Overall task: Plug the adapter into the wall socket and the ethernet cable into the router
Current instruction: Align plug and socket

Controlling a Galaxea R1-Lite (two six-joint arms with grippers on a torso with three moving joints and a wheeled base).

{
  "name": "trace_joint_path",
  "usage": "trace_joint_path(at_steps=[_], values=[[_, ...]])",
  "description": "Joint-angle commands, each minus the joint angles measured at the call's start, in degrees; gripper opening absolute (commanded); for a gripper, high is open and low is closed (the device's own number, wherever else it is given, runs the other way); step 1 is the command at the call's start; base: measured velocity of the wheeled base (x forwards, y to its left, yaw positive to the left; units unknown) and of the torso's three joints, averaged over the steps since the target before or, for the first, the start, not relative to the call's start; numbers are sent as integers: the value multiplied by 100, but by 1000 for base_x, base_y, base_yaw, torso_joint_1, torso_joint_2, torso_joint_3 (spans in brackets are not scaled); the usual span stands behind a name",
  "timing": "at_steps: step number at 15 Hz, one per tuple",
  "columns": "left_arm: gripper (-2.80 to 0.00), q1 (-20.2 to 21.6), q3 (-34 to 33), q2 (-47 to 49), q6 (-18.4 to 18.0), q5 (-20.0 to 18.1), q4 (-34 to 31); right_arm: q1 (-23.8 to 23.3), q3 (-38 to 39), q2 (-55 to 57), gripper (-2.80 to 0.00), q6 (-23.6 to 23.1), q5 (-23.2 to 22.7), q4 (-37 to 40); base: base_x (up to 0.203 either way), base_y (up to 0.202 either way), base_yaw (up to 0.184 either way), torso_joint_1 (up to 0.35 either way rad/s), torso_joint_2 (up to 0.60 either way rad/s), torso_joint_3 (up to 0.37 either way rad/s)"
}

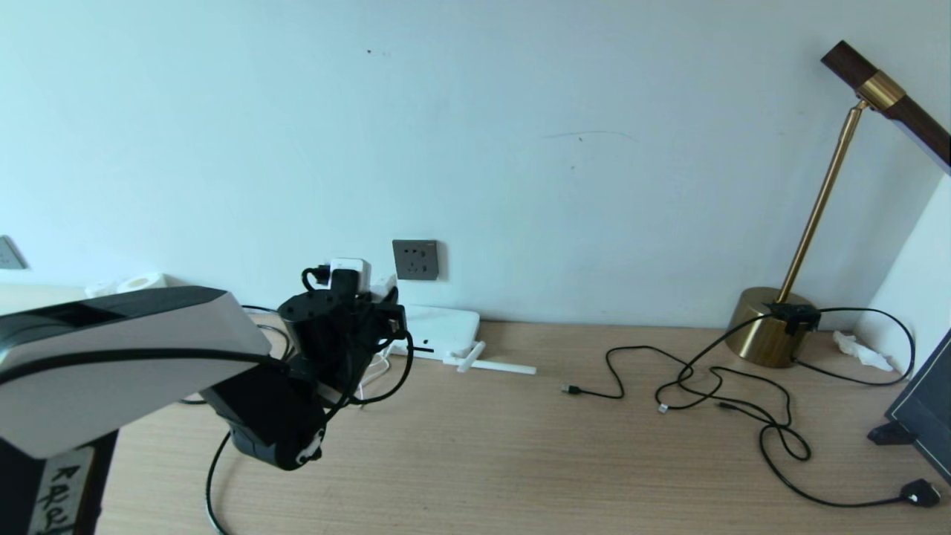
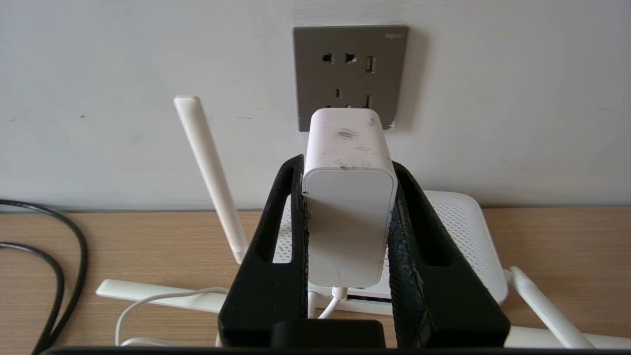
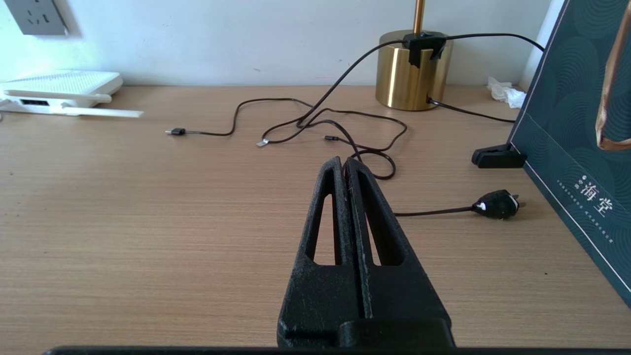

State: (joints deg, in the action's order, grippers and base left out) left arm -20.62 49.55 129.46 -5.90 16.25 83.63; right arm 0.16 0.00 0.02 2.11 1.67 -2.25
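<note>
My left gripper (image 2: 347, 162) is shut on the white adapter (image 2: 347, 217), a finger against each side and its thin white cord trailing back under it. The adapter hangs above the flat white router (image 2: 463, 231) and points at the dark grey wall socket (image 2: 351, 74), apart from it and hiding its lower edge. In the head view the gripper (image 1: 386, 297) is left of and below the socket (image 1: 415, 259), over the router (image 1: 444, 331). A thick black ethernet cable (image 2: 83, 256) curves on the table to the left, its plug out of view. My right gripper (image 3: 343, 162) is shut and empty above the bare table.
A router antenna (image 2: 209, 177) stands up beside the adapter; another (image 1: 494, 365) lies on the table. Thin black cables (image 1: 713, 386) sprawl at mid-right, ending in a black plug (image 1: 921, 492). A brass lamp base (image 1: 769, 327) and a dark box (image 1: 921, 416) stand at the right.
</note>
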Motion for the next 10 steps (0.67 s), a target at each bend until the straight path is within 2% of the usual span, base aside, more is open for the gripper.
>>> trace_joint_path(at_steps=[1, 7, 10], values=[[-280, 66, 10, 4, 1, 10, 48, 2, 62, 3, -280, 0, 0, -4, 0, 0, 0, 0, 0, 0], [-280, 49, 102, 39, 1, 58, 31, 2, 62, 6, -280, 0, 0, -4, 0, 0, 0, 0, 0, 0], [-280, 104, 108, 141, 168, 71, 92, 9, 62, 5, -280, 0, 3, -4, 0, 0, 0, 0, 0, 0]])
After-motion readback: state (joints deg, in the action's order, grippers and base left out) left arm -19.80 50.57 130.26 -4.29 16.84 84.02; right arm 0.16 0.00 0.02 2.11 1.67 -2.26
